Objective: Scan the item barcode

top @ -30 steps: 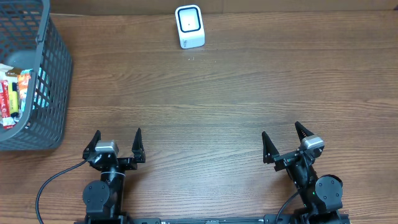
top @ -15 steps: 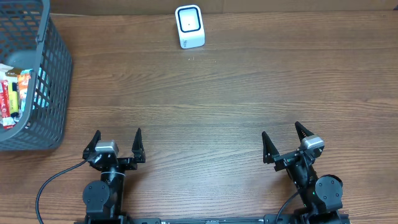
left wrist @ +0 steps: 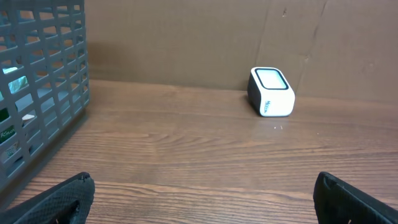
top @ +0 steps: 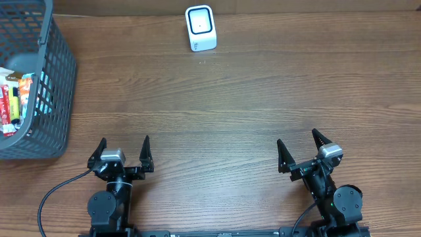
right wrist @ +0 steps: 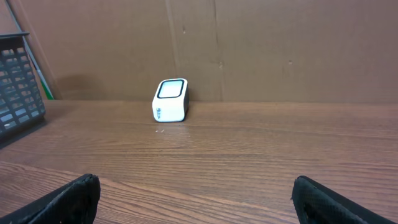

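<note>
Grey plastic is what the tall open-mesh basket (top: 56, 85) at the far left of the brown wooden tabletop (top: 230, 99) is made of. Small bright packets (top: 13, 99) in red, orange and yellow are seen inside it, and one of these is the thing to be scanned. No barcode can be made out on them from here.

The packets are judged to be light and small. Their wrappers look thin and shiny, so they may be slippery and may crinkle when squeezed. A packet is best taken by its edge or its narrow sides, so that the barcode is not covered. It should be lifted straight up, so that it is not caught on the basket wall.

Next, the black left arm (top: 113, 172) is parked at the near edge. Its jaws are spread wide apart and nothing is held between them.

Further right, at the far edge, a small white scanner box with a dark window (top: 200, 27) is set upright, well apart from the basket.

Last, the black right arm (top: 325, 172) is parked at the near edge too. Its jaws are also wide apart, with nothing in them.

One basket, one scanner box and two arms are counted. Only a few packets are seen, and the full number cannot be told.
</note>
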Robot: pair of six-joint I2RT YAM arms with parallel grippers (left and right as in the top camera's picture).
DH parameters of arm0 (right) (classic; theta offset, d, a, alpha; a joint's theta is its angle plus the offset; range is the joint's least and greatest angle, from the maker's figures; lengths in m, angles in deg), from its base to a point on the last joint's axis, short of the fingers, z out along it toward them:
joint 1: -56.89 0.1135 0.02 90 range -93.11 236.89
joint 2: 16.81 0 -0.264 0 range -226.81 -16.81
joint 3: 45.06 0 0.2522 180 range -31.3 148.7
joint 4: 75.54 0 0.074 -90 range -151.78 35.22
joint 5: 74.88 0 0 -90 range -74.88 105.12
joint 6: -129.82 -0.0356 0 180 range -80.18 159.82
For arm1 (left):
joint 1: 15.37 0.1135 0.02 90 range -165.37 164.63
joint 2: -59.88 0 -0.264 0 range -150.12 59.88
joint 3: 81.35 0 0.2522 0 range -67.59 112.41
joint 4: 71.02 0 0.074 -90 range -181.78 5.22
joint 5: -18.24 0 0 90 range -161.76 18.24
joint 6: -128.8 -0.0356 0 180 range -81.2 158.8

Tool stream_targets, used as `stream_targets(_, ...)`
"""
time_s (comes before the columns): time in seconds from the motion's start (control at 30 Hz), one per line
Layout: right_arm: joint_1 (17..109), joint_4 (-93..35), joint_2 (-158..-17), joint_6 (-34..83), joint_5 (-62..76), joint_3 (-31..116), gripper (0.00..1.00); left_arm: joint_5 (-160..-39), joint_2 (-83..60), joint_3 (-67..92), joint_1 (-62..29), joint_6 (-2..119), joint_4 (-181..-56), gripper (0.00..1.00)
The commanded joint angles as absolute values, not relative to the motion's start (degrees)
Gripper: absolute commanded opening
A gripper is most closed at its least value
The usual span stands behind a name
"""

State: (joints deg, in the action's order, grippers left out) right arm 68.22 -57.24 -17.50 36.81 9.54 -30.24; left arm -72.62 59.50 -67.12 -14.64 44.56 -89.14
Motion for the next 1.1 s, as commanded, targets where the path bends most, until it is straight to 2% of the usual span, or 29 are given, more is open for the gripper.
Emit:
stream_targets(0.0,68.1,-57.5,-17.0,36.6,9.5,-30.9,1.0,-72.7,59.5,-67.3,-15.0,43.7,-89.2,1.0)
stream_targets(0.27,68.1,-57.5,-17.0,36.6,9.5,-30.9,1.0,-69.2,59.5,-67.3,-15.0,42.4,-89.0,1.0)
stream_targets(1.07,68.1,-57.5,-17.0,36.6,9.5,-30.9,1.0,-70.0,59.5,-67.3,-15.0,42.6,-89.0,1.0)
